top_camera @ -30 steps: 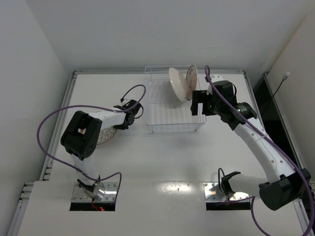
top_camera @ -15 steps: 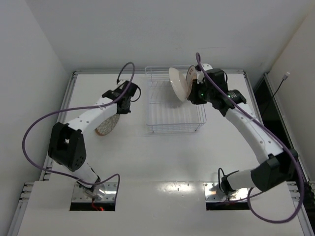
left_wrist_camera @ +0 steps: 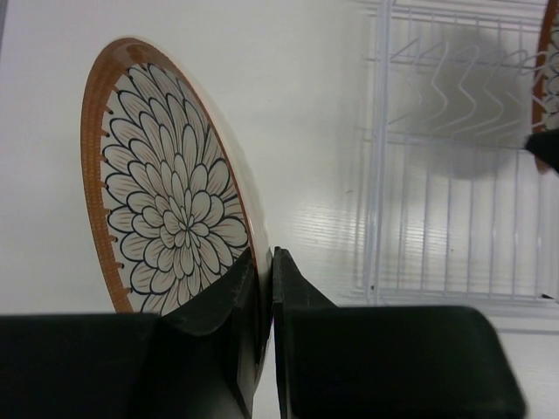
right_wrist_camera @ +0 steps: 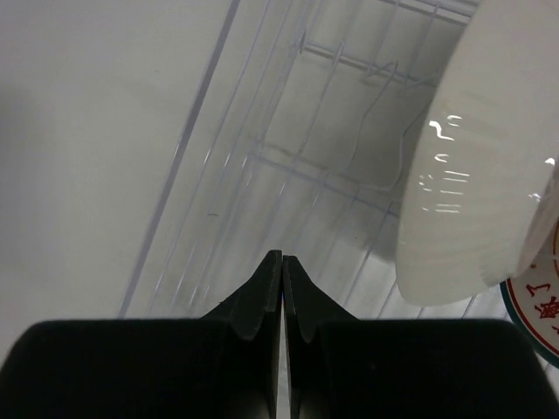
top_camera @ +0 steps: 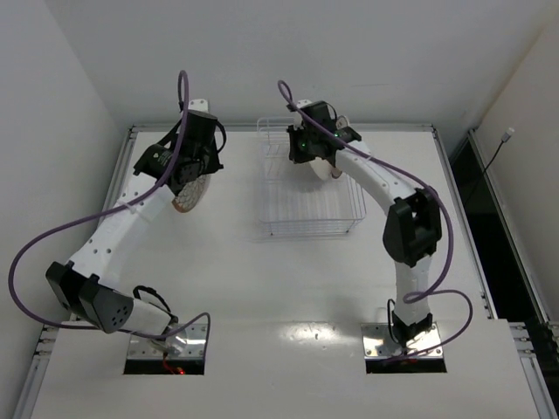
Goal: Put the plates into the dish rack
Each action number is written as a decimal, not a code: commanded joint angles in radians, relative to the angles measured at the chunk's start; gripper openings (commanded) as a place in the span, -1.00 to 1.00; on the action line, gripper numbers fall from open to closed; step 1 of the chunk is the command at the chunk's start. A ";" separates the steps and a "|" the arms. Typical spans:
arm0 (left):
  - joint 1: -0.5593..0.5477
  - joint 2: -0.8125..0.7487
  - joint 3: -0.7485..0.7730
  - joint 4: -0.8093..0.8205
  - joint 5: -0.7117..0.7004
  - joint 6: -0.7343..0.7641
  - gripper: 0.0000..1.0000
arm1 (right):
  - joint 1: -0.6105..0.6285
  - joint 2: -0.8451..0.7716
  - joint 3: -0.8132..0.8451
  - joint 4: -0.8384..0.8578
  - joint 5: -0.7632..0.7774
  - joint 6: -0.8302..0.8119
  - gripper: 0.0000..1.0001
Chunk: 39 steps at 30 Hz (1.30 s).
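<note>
A brown-rimmed plate (left_wrist_camera: 166,218) with a petal pattern hangs in the air, and my left gripper (left_wrist_camera: 266,253) is shut on its upper rim. From above, that plate (top_camera: 193,194) hangs off the table left of the dish rack (top_camera: 310,218), under the left gripper (top_camera: 196,177). My right gripper (right_wrist_camera: 282,256) is shut and holds nothing. It hovers over the far part of the rack (right_wrist_camera: 332,113), beside the white back of a standing plate (right_wrist_camera: 476,175). A second plate (right_wrist_camera: 537,305) stands behind that one. In the top view the right gripper (top_camera: 307,157) hides most of these plates (top_camera: 330,171).
The white wire rack (left_wrist_camera: 454,175) lies right of the held plate, with another brown-rimmed plate (left_wrist_camera: 550,78) at its far end. Purple cables loop off both arms. A raised rail (top_camera: 131,166) runs along the table's left and far edges.
The right gripper has shut and swung left from the plates' right side to the rack's far end. The left arm has stretched out and carried its plate further up the table.
</note>
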State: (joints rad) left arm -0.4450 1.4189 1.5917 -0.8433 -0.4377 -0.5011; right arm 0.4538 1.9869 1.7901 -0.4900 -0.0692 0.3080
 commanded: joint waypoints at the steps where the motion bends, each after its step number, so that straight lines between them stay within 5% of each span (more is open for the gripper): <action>1: 0.003 -0.058 0.088 0.078 0.042 0.013 -1.00 | 0.058 0.049 0.129 -0.007 0.164 -0.046 -1.00; 13: 0.003 -0.097 0.113 0.088 0.105 0.033 -1.00 | 0.091 0.170 0.270 -0.166 0.667 -0.064 -1.00; 39: 0.012 -0.097 0.203 0.116 0.254 -0.034 -1.00 | -0.093 -0.010 0.143 -0.159 0.623 -0.003 -1.00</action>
State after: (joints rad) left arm -0.4389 1.3853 1.7439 -0.8806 -0.2012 -0.5350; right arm 0.3946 2.0548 1.9617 -0.6556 0.4965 0.2996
